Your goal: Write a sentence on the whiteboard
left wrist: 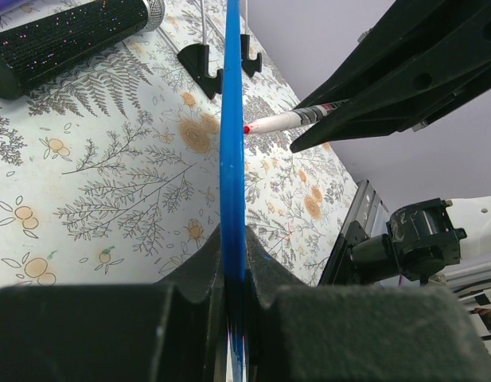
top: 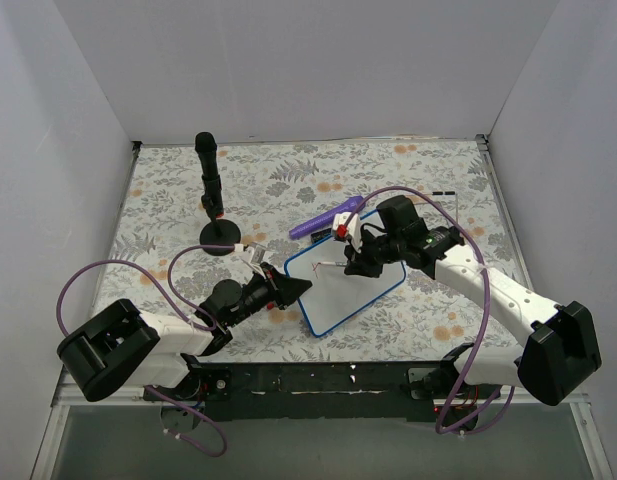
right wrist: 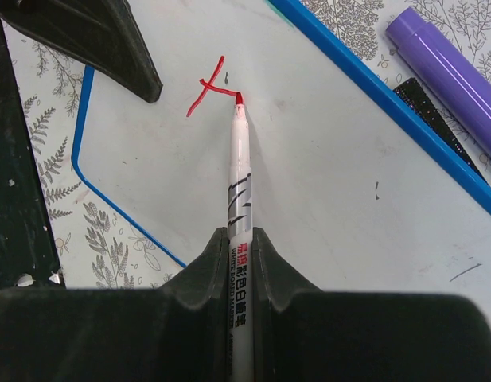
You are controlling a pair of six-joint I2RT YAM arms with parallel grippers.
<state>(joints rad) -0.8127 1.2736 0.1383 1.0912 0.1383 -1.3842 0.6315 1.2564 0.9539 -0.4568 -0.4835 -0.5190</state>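
Left gripper point(top: 298, 288) is clamped tight on the near-left edge of the whiteboard point(top: 340, 300), and right gripper point(right wrist: 241, 239) pinches a red marker point(right wrist: 239, 159), tip at the first red strokes of the sentence point(right wrist: 211, 86) on the board; purple marker point(top: 326, 218) lies just beyond the whiteboard's far edge

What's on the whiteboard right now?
Only two crossed red strokes, with the marker tip touching their end, plus a few dark specks. The rest of the whiteboard looks blank; the right end effector hides a strip beneath it.
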